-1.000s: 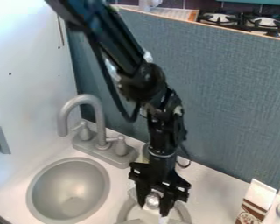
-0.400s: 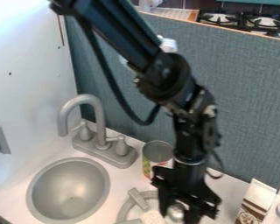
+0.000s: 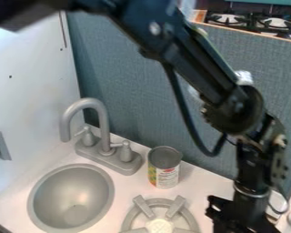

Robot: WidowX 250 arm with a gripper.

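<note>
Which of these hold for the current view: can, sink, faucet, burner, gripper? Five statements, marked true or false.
1. The can stands upright. True.
2. The can is inside the sink. False: it is on the counter, beside the faucet.
3. The faucet has a curved spout. True.
4. The gripper is at the picture's lower right. True.
5. The gripper is closer to the sink than to the burner. False: the burner is closer.

Your tool (image 3: 242,217) is black. You have a grey sink (image 3: 72,195), faucet (image 3: 105,132) and burner (image 3: 175,207) against the white tabletop (image 3: 199,184), a blue-grey panel (image 3: 123,68) with a fine woven pattern, and a can (image 3: 165,170) labelled in white, green, yellow and red.
</note>
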